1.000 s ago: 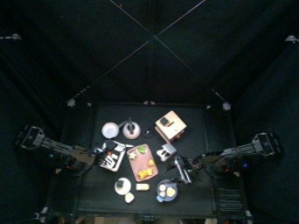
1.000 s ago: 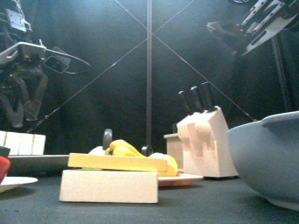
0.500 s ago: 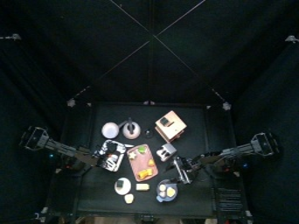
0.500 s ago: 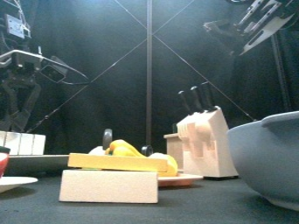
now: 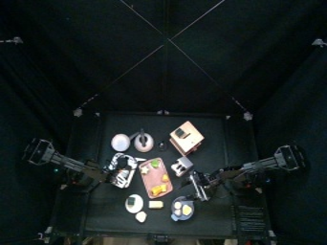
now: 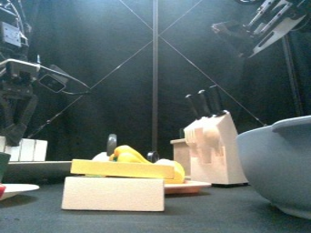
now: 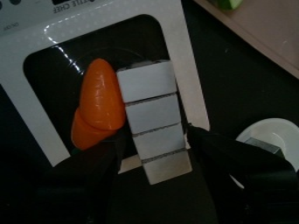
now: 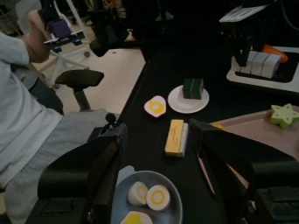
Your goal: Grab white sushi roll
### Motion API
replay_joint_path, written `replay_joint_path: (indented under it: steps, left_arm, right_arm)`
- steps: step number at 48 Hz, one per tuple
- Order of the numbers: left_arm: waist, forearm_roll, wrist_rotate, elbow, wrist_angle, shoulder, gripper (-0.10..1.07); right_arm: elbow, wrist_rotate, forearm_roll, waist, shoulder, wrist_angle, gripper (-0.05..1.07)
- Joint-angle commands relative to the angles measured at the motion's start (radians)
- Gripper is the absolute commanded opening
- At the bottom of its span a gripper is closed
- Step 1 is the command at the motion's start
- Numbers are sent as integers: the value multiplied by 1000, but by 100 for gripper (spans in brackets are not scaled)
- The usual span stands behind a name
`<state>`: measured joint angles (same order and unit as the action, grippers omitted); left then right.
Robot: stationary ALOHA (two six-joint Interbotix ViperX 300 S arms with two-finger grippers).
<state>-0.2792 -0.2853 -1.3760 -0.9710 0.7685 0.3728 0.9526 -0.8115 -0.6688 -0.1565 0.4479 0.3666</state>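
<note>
1. We locate the white sushi roll (image 7: 156, 121) on the toy cooker (image 7: 41, 96), lying as a row of white blocks directly beside the orange piece (image 7: 98, 103).
2. The left claw (image 7: 156, 164) hovers directly above the roll, released, with one jaw on each side of the roll's near end; we see no contact yet.
3. We judge the roll light, hard and not easily crushed, with smooth, possibly slippery sides. It may separate at the seams between blocks.
4. We recommend gripping one end block across its two long flat sides, with light pressure, clear of the orange piece.
5. The right claw (image 8: 158, 157) rests released above the worktop (image 8: 176, 105), well apart from the cooker.
</note>
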Motion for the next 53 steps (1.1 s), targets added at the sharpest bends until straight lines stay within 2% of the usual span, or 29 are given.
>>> replay_joint_path:
  steps: [1, 12, 17, 35, 53]
  left_arm:
    - [3, -3, 2, 8, -8, 3, 89]
    - [6, -3, 2, 8, -8, 3, 72]
    - [8, -5, 5, 11, -8, 8, 68]
    - [-8, -37, 11, 23, -9, 101, 67]
    - [-8, -64, 11, 21, -71, 106, 67]
  right_arm:
    - [-21, 2, 3, 3, 8, 9, 92]
    - [-21, 0, 3, 3, 8, 8, 92]
    - [-20, 0, 5, 3, 8, 9, 92]
    - [-20, 0, 5, 3, 8, 8, 92]
    - [-20, 0, 3, 3, 9, 8, 92]
